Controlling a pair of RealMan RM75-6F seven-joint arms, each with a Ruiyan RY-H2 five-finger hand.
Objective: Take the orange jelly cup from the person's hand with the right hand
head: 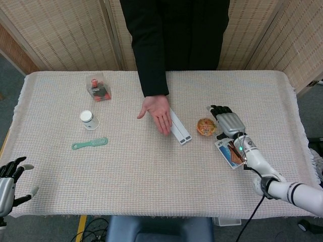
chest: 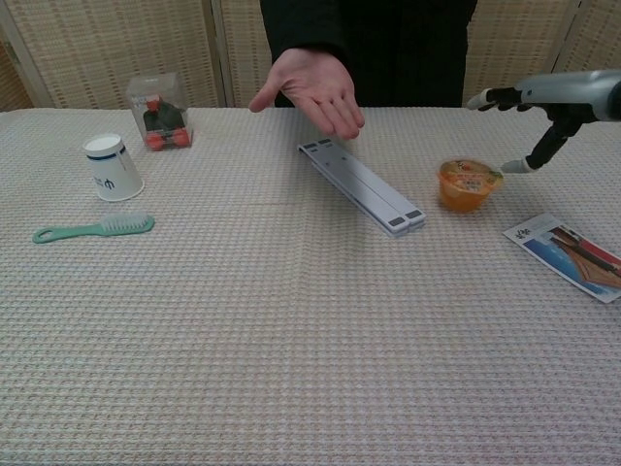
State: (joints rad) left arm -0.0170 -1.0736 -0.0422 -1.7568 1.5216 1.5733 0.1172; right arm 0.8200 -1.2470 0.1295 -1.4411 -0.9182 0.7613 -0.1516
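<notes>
The orange jelly cup [head: 206,126] [chest: 466,183] stands upright on the table cloth, just right of the grey flat stand. My right hand [head: 229,123] [chest: 534,107] hovers to its right and above it, fingers spread, holding nothing; one fingertip [chest: 511,167] points down close beside the cup's rim. The person's hand [head: 158,112] [chest: 312,88] is held out palm up and empty above the table's middle. My left hand [head: 9,180] hangs open off the near left corner, seen only in the head view.
A grey flat stand [head: 179,128] [chest: 365,184] lies under the person's hand. A printed packet [head: 230,152] [chest: 568,255] lies below my right hand. On the left are a paper cup [chest: 112,166], a green brush [chest: 95,228] and a clear box with a toy [chest: 160,111].
</notes>
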